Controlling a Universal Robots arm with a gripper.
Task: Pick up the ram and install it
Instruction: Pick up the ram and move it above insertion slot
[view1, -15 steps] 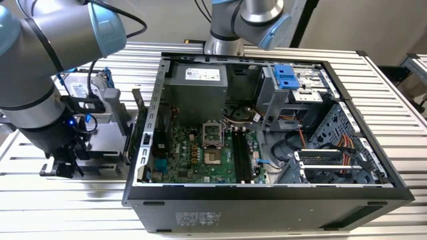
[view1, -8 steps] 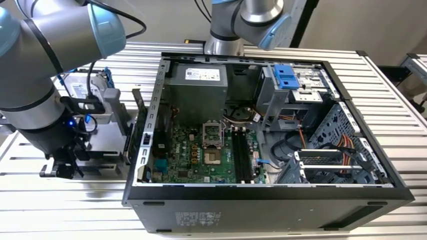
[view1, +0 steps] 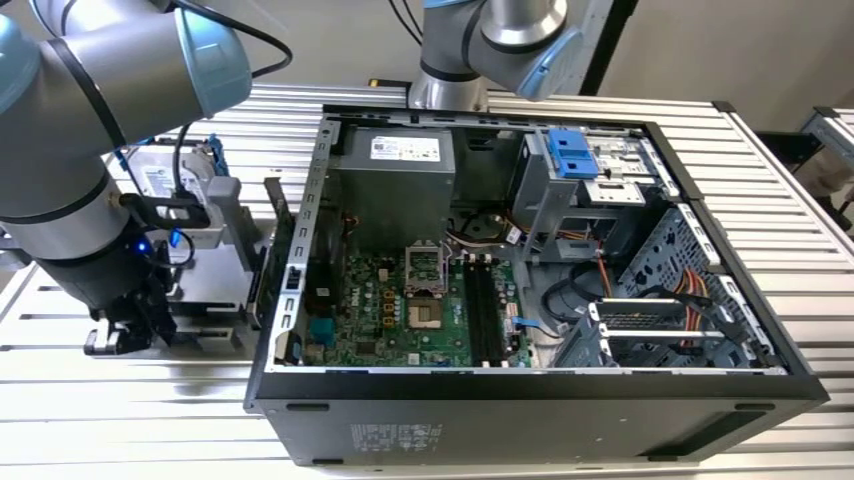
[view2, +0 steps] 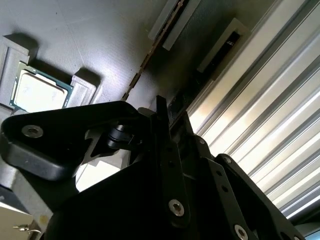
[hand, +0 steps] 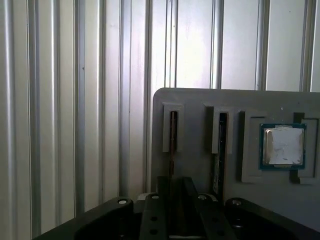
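White sticker on the grey metal power-supply box: rows of dark print, too small to read.
Pale print block on the black computer case's outer wall: several lines of small characters and marks, not legible.
White label on the silver hard drive standing at the exterior view's left: print is there, but it cannot be read.
Small square silver CPU chip: faint marks on its lid in both wrist views, no character can be made out.
Thin ram stick standing edge-on in its grey holder slot: lettering cannot be told.
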